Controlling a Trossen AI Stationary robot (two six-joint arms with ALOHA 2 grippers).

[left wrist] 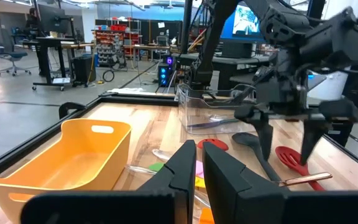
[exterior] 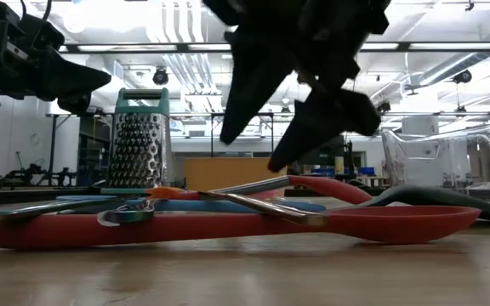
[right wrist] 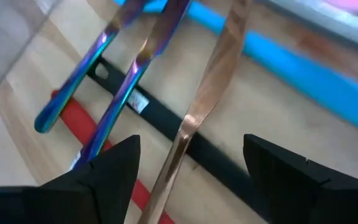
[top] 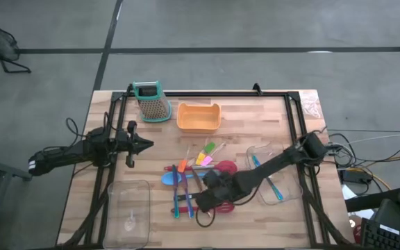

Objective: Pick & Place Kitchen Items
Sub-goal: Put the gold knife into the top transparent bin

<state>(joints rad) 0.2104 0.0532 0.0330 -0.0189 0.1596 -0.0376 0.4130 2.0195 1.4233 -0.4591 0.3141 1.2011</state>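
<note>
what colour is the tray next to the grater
Orange tray, clearest in the high view, right of the grater.

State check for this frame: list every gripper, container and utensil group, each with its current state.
Right gripper: open, above the utensil pile.
Left gripper: shut, empty, waiting left of the pile.
Orange tray: upright, empty.
Box grater: standing upright.
Utensil pile: lying loose on the table, overlapping.
Right clear bin: holds blue-handled cutlery.
Left clear bin: contents unclear.
</note>
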